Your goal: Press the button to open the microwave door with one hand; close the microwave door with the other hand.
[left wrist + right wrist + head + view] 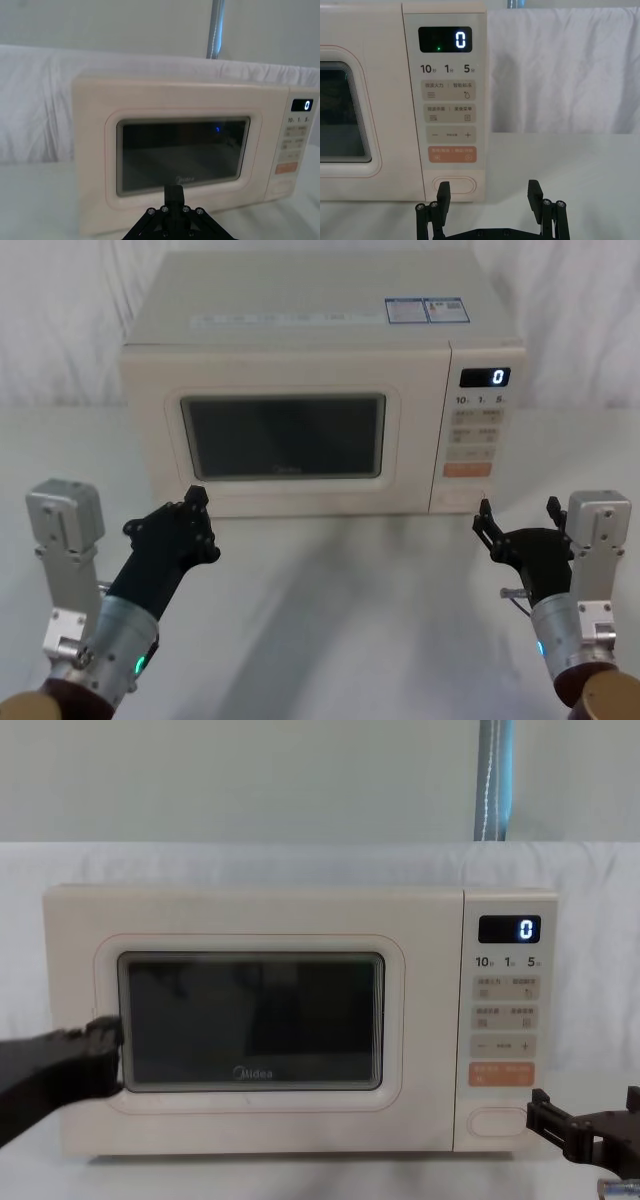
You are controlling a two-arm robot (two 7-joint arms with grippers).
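The right gripper [518, 510] hovers with fingers spread wide, just short of the button [454, 184], which sits ahead of it at the bottom of the microwave [300, 310] panel. The left gripper [196, 502], fingers pressed together, waits near the closed microwave door [285, 435].

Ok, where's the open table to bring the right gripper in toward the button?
Bare table lies in front of the microwave, between the left gripper and the open right gripper. More white surface runs along the microwave's right side. The button is unobstructed, just ahead of the right gripper. It is tightest by the microwave door, where the left gripper hovers close.
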